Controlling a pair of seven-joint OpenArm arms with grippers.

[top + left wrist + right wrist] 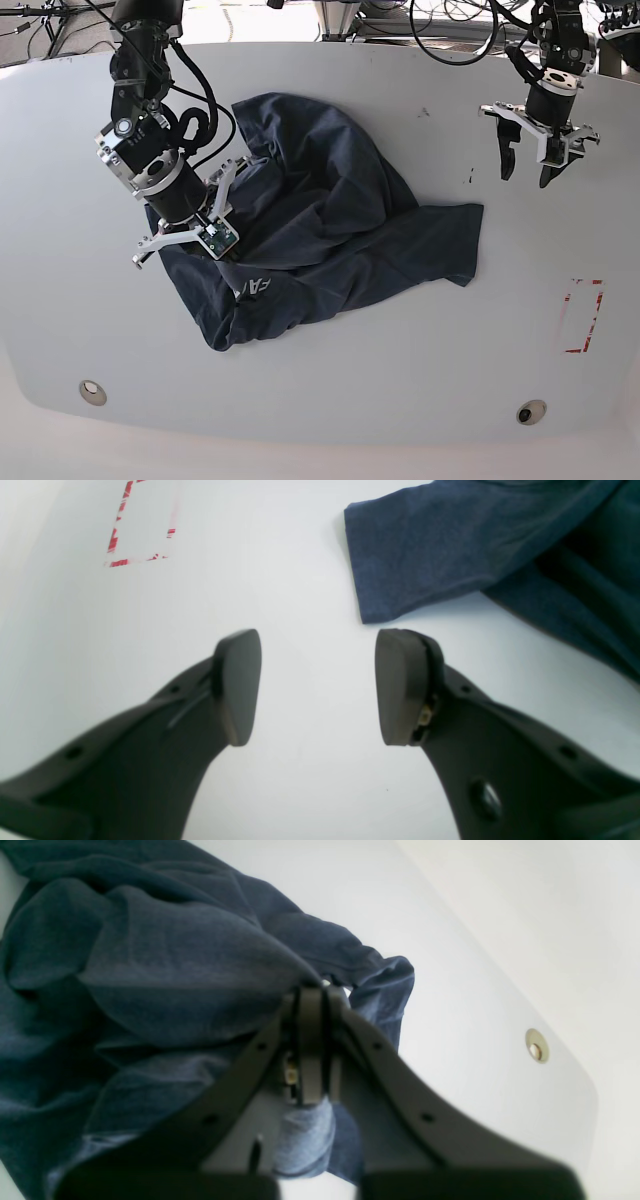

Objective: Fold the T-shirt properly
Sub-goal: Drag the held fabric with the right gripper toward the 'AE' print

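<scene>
Along the near edge of the white desk (330, 400), two round metal fittings (92, 391) are set, with a red-marked rectangle (583, 316) toward one side. Further in, the T-shirt (330, 225) is spread crumpled across the desk, white lettering showing. A bunched fold is pinched in the closed right gripper (312, 1000). Farthest back, the left gripper (526, 172) is held spread and empty above bare desk, well apart from the cloth.

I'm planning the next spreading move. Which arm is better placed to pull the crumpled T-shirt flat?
The right. Its gripper is shut on a bunched fold of the T-shirt. The left gripper is open over bare table, short of the sleeve edge, holding nothing.
</scene>
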